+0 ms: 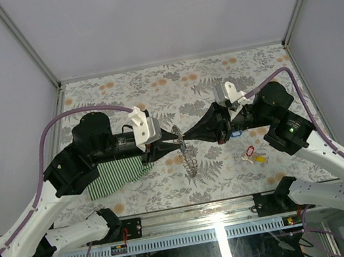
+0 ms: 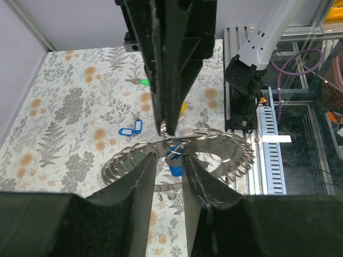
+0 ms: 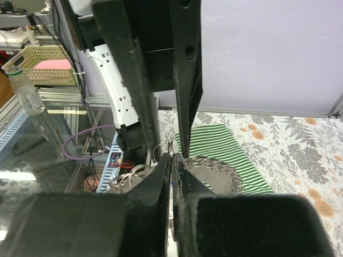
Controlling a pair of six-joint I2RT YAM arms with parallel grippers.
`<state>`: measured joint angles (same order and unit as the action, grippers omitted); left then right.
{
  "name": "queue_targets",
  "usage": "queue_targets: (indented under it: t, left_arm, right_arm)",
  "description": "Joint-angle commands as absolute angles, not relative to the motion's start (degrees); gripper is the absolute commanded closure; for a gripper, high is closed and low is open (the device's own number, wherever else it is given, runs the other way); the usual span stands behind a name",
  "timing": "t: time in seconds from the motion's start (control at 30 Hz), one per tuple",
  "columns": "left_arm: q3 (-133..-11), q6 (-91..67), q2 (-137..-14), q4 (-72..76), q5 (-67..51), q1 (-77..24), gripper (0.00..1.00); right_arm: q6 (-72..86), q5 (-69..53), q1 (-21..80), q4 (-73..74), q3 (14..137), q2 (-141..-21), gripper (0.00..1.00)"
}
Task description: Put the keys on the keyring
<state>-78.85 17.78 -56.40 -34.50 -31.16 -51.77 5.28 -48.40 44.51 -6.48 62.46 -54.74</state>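
Tabletop [image 1: 152, 92] with a floral print carries everything. The left arm [image 1: 67, 173] and right arm [image 1: 285, 128] reach inward, and their tips meet nose to nose above the middle of the table. A green striped cloth [image 1: 115, 177] lies flat under the left arm's wrist.

The keyring [image 2: 230, 150], a floppy silvery loop with a toothed edge, hangs in the air from the spot where the two tips meet and droops toward the near edge. The right gripper [image 2: 168, 127] is fully closed, with its tips pinching the ring's upper edge. The left gripper [image 2: 170, 159] has its jaws a little apart, astride the ring's band. A blue key tag [image 2: 174, 164] sits in that gap, but whether the pads press on it cannot be told.

Loose keys lie on the table on the right arm's side: another blue tag [image 2: 132, 129], a yellow one [image 2: 182, 108], a green one [image 2: 143, 82] and a red one [image 1: 250, 150].
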Motion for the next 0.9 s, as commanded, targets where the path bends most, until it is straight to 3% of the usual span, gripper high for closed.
queue_targets:
  t: [0.0, 0.3, 0.87]
  left_arm:
    - [-78.0, 17.1, -55.7, -29.8, -34.0, -52.1, 0.71]
    - [-77.1, 16.4, -55.5, -28.5, -32.5, -52.2, 0.68]
    - [-76.1, 14.7, -55.1, -25.3, -27.4, -52.1, 0.98]
  right_arm:
    - [6.1, -44.0, 44.8, -10.7, 62.6, -52.8, 1.0]
    - [6.7, -42.4, 44.8, -11.4, 62.1, -52.5, 1.0]
    - [7.6, -43.0, 44.8, -12.6, 61.5, -51.9, 1.0]
